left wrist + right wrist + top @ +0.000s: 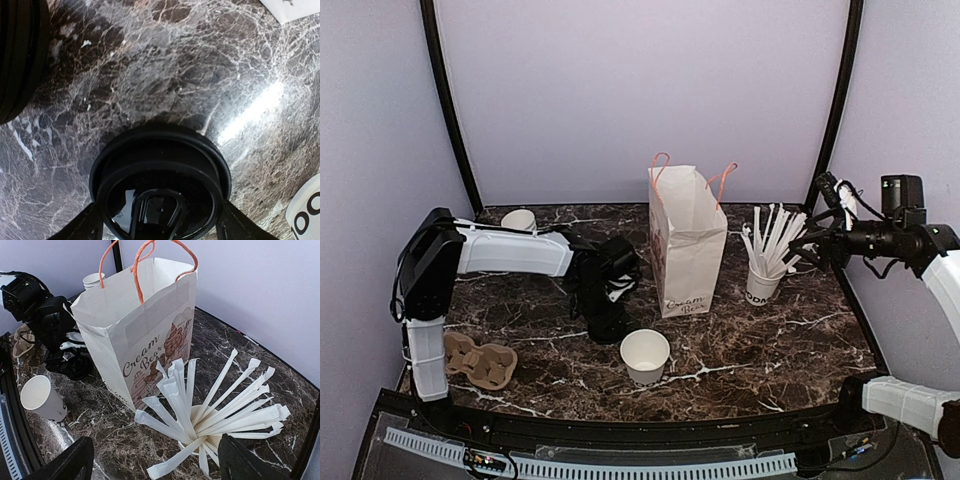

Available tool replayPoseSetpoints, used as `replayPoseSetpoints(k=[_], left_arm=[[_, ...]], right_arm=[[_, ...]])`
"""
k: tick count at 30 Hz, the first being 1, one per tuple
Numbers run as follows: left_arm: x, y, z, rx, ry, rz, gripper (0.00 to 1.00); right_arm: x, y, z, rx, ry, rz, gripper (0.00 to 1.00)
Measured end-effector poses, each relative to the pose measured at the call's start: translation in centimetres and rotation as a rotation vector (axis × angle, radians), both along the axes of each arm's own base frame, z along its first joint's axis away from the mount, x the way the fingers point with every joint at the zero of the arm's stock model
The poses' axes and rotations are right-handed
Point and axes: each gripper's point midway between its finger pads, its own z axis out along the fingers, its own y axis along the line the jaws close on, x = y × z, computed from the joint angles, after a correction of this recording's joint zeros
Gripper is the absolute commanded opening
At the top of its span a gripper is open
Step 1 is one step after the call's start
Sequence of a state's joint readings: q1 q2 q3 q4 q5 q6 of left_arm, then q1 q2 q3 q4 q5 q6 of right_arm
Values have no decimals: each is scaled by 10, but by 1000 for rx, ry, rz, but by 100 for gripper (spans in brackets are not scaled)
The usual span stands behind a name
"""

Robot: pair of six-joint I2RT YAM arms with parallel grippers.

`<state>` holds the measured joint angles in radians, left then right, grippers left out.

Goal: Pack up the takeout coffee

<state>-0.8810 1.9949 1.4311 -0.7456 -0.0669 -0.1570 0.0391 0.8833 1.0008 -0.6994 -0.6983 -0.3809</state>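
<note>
Slippage looked the main risk: the left gripper [160,222] straddled the black lid of the takeout coffee [160,192], which lay on the tabletop [175,65] near the paper bag [687,245]. A pinch on the lid alone might pop it off or tip the cup. Whether its 2 fingers actually touched the lid could not be told, and no cup stood beneath. The right gripper [155,467] hung released and empty by the cup of straws [210,420].
</note>
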Motion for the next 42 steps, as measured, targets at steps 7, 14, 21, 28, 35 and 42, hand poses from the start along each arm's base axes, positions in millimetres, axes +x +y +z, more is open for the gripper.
replayPoseSetpoints(k=[7,14,21,28,35,42], left_arm=[[0,-1,2,0,1,-16,66],[0,1,12,8,0,-14,65],[-2,3,87,-99,-122,-28,64],[-57,-29,187,-336,-258,-242,65],[-96,-64,160,-247,-183,-401,64],[-105,-71,112,-55,-126,-474,65]], right_arm=[[5,-6,0,8,0,-38,87],[11,-14,2,23,6,-80,87],[14,-16,5,27,-1,-86,86],[12,-13,6,38,-3,-63,86],[9,-9,9,54,-9,-36,87],[6,-6,4,65,-2,-20,87]])
